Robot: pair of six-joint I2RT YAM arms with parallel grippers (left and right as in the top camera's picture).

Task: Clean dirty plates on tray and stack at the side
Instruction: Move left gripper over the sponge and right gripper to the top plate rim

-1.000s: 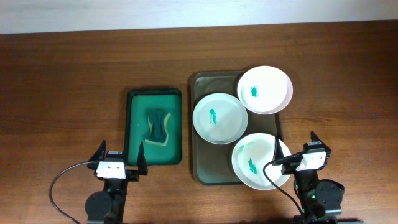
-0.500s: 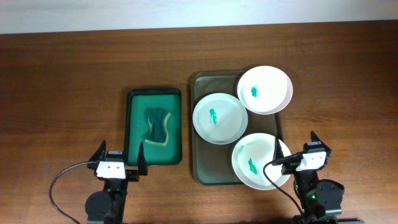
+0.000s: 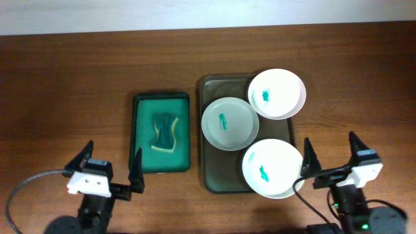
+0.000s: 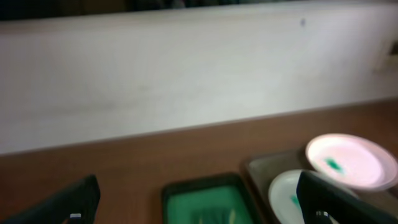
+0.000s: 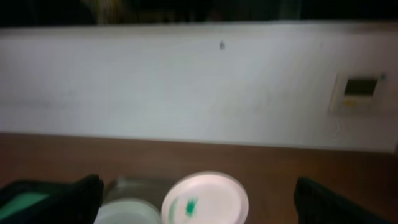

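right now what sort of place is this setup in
Likely a robotics lab or test room, not a working kitchen: a wooden table against a plain white wall, a small wall panel, and green-smeared plates staged on a tray.

This is looking like an office or lab room: a plain white wall is running behind a brown wooden table, and a small control panel (display too blurred to read) is hanging on it.

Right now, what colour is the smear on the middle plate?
Teal green smear; clearest in the overhead view.
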